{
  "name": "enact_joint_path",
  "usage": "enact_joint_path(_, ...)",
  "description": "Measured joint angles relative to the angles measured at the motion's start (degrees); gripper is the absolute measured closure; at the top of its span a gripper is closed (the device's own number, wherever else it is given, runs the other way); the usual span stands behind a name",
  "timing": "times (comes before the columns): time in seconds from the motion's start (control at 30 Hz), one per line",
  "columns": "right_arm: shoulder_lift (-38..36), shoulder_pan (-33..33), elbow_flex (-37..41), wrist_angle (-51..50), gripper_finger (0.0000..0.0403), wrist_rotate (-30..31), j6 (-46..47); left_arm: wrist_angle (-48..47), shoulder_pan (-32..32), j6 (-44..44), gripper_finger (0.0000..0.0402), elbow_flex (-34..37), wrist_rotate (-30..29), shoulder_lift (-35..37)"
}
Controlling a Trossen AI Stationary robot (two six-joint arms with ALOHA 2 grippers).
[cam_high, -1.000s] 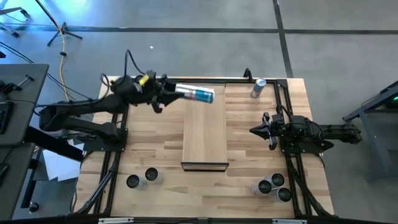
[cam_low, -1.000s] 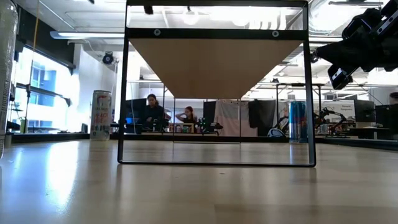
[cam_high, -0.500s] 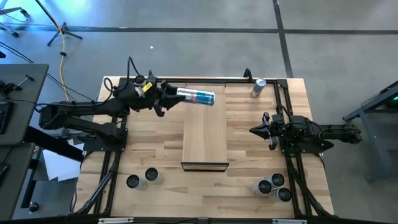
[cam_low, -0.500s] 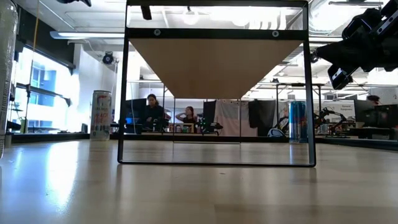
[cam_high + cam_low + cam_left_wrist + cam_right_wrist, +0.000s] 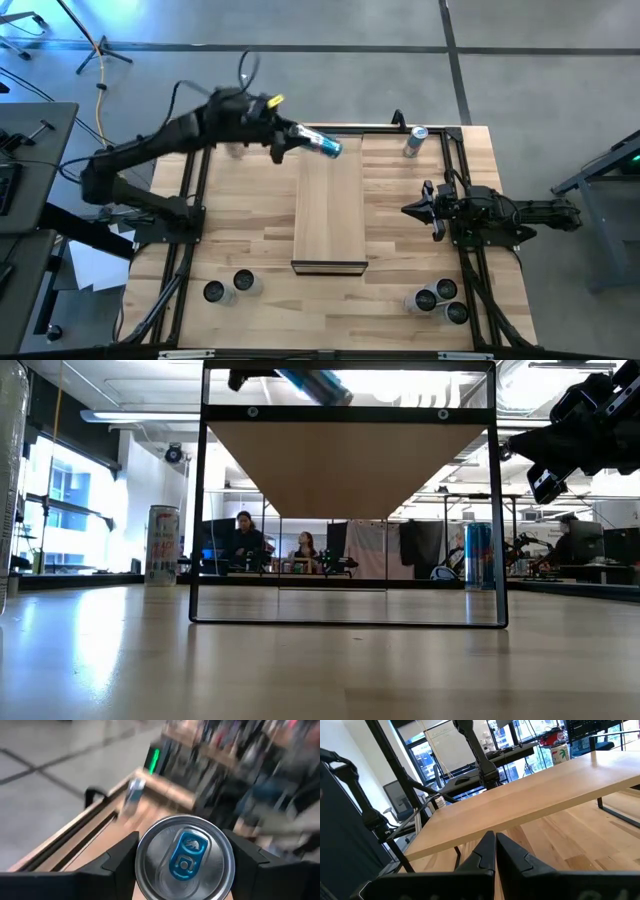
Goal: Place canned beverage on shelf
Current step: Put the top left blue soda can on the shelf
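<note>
- The left end effector (image 5: 296,139) gripped the canned beverage (image 5: 322,144) by its upper body, so the lid end pointed toward the wrist; in the left wrist view the silver top with the blue tab (image 5: 184,857) filled the space between the two dark fingers (image 5: 119,858).
- The can was not upright. It lay tilted, almost on its side, in the air over the far end of the shelf (image 5: 329,215), and I could not see it touching the wood. I judge it was carried this way because the arm reached across from the left side, and it would need to be turned upright before it could stand.
- In the low view the can (image 5: 314,384) showed above the top bar of the shelf frame (image 5: 347,413), which agrees that it was above the board and not yet on it.
- The shelf was a raised board on a thin black frame in the middle of the counter (image 5: 240,230); its top looked bare, so there seemed to be room for a can.
- The right end effector (image 5: 419,209) waited low, near the right side of the shelf, with its fingers (image 5: 495,851) pressed together and nothing between them. It pointed at the shelf edge but was apart from it, I think to keep out of the way.
- Other cans stood on the counter: one at the far right corner (image 5: 415,141), two near the front left (image 5: 229,286) and three near the front right (image 5: 439,298), probably waiting for their turn.
</note>
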State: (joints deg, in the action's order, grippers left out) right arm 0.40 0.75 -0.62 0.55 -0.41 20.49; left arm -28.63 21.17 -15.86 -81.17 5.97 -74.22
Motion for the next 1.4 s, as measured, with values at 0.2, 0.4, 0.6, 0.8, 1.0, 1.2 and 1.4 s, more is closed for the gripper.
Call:
enact_joint_path(0.2,0.01,0.00,0.01,-0.01,0.0402,-0.02,0.00,-22.98,2.34,10.61,0.0198,-18.25,-0.26,-12.46)
enact_joint_path(0.4,0.00,0.00,0.00,0.00,0.0402,-0.02,0.00,-33.09,3.81,16.56,0.0198,-29.69,-2.39,-21.27)
enact_joint_path(0.6,0.00,0.00,0.01,0.00,0.0402,0.00,0.00,-39.34,4.73,19.58,0.0198,-35.48,-7.67,-25.55)
enact_joint_path(0.8,0.01,0.00,0.01,0.00,0.0402,-0.01,0.01,-42.65,4.77,22.41,0.0198,-35.66,-9.87,-28.50)
enact_joint_path(1.0,0.00,0.00,0.01,0.00,0.0402,0.00,0.01,-41.65,4.67,23.54,0.0198,-35.66,-9.65,-30.45)
enact_joint_path(1.2,0.00,0.00,0.01,0.00,0.0402,0.00,0.00,-41.94,4.70,25.62,0.0198,-35.71,-10.13,-31.04)
enact_joint_path(1.4,0.00,0.00,0.00,0.00,0.0402,-0.02,0.00,-40.89,4.67,26.50,0.0193,-35.71,-12.42,-30.95)
